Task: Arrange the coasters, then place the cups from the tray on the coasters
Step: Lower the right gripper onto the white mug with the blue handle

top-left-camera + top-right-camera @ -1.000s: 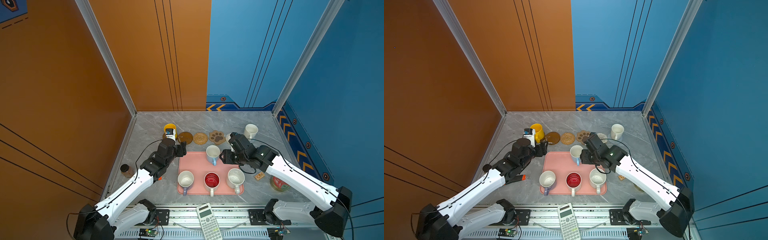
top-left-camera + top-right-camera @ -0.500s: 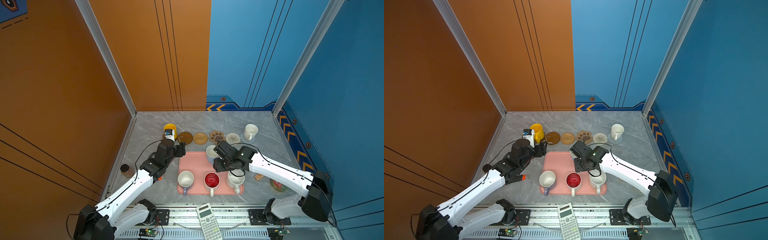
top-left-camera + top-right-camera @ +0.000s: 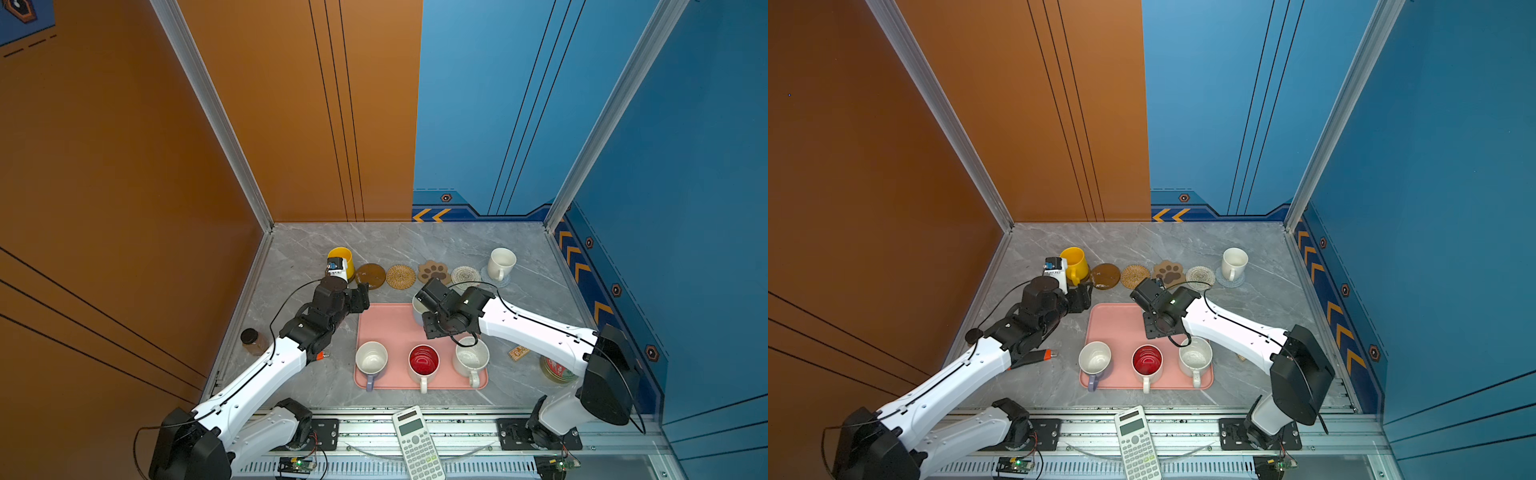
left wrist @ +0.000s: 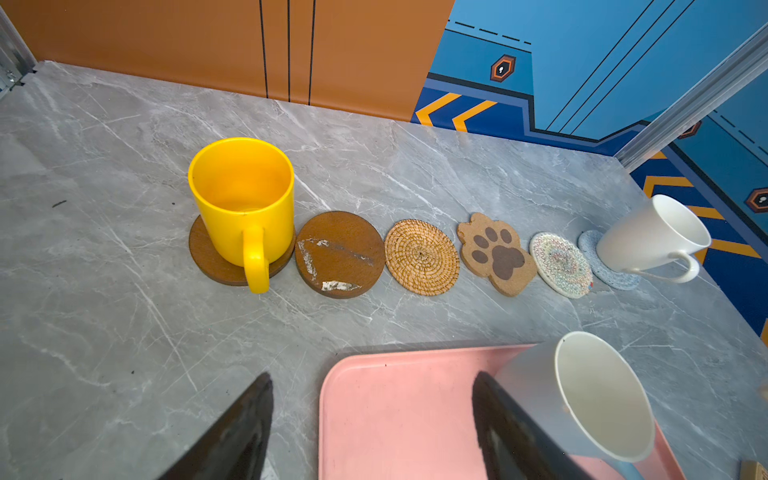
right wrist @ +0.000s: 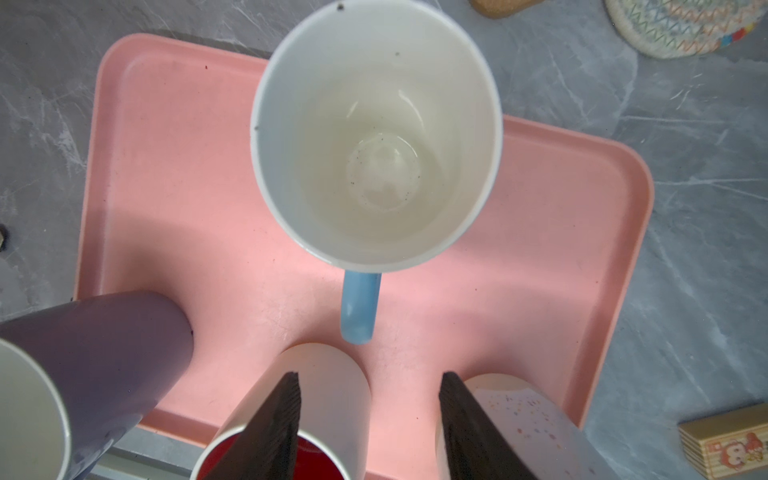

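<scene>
Six coasters (image 3: 401,276) lie in a row along the back of the counter (image 4: 124,332), close together. From the left arm's side they are a dark disc (image 4: 208,257) carrying the yellow cup (image 4: 243,199), a second dark disc (image 4: 340,254), a tan woven disc (image 4: 422,257), a paw (image 4: 496,254), a white round (image 4: 561,265) and a pale-blue round (image 4: 592,255) carrying the white cup (image 4: 652,235). The four middle coasters are bare.

The tray (image 5: 174,187) lies in front of the row and holds four upright cups. The blue cup (image 5: 376,145) stands alone at its back, and the lilac cup (image 5: 104,345), red-inside cup (image 5: 332,395) and speckled cup (image 5: 523,411) line its front edge.

The left hand (image 4: 372,376) hovers by the tray's back left corner, jaws wide and empty. The right hand (image 5: 370,374) hangs over the tray just in front of the blue cup's handle, jaws apart and gripping nothing.
</scene>
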Available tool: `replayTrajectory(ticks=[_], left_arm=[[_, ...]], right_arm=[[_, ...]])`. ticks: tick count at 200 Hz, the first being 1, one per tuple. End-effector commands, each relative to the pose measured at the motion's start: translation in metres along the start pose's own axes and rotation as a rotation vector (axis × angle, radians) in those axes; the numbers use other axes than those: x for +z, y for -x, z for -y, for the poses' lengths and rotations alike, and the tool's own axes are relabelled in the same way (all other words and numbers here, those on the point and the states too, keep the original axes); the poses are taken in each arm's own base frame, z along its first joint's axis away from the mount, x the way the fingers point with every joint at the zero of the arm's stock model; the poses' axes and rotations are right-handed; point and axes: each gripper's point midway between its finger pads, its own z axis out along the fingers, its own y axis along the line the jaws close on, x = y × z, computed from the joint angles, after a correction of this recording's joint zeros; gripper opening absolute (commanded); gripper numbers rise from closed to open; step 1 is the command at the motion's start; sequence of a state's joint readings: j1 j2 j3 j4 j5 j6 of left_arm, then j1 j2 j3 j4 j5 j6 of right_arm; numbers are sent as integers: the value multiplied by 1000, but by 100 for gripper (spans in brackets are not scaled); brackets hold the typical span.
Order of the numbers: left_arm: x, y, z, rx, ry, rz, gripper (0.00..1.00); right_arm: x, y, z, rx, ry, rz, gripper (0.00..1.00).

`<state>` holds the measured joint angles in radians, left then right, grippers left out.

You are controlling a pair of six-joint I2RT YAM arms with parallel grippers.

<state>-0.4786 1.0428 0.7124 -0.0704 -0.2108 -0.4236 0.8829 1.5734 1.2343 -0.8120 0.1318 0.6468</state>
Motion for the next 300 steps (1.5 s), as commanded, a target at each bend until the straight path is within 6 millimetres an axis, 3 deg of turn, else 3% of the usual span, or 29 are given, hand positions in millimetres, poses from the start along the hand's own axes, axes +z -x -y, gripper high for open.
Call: replayTrajectory(ticks=[1, 118, 147, 300], left_arm=[[2, -5, -2, -5, -7, -12, 76], [3, -7, -5, -14, -2, -19, 76], [3, -8, -6, -14, 1, -22, 76], [5, -10, -9, -20, 4, -27, 77]], right_arm=[[1, 6, 5, -4, -52, 19, 51], [22, 10, -2, 29, -51, 36, 49], [27, 9, -1, 31, -68, 29, 44], [43, 15, -4, 51, -74, 32, 35]])
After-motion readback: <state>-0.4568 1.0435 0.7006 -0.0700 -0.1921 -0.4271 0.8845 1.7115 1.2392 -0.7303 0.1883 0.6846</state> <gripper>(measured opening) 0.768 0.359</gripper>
